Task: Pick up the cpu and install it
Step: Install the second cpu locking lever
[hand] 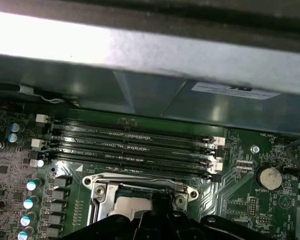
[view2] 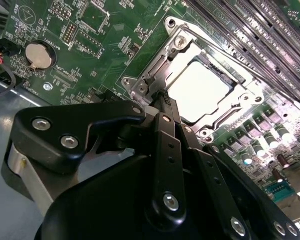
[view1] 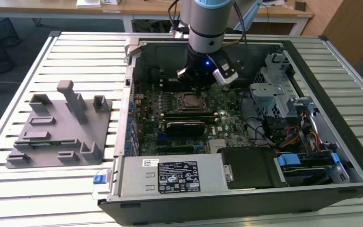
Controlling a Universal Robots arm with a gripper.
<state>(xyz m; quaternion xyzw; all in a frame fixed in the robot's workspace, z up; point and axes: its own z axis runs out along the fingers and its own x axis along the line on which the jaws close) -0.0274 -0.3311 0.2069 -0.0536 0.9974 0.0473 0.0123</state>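
The cpu (view2: 200, 92) is a pale silvery square lying flat inside the metal-framed socket (view2: 177, 42) on the green motherboard. In the first wrist view the cpu (hand: 132, 206) shows as a pale patch in the socket frame (hand: 102, 192), partly hidden by my black fingers (hand: 155, 222). My gripper (view2: 162, 97) hangs just over the socket's edge beside the cpu, its tips drawn together and shut with nothing seen between them. In the exterior view my gripper (view1: 200, 85) is inside the open computer case, just behind the socket (view1: 191, 100).
A grey plastic fixture tray (view1: 58, 127) stands on the slatted table at the exterior view's left. Memory slots (hand: 134, 145) run beside the socket. A coin battery (view2: 38, 55) sits nearby. The power supply (view1: 172, 176) and the drive cage with cables (view1: 282, 101) crowd the case.
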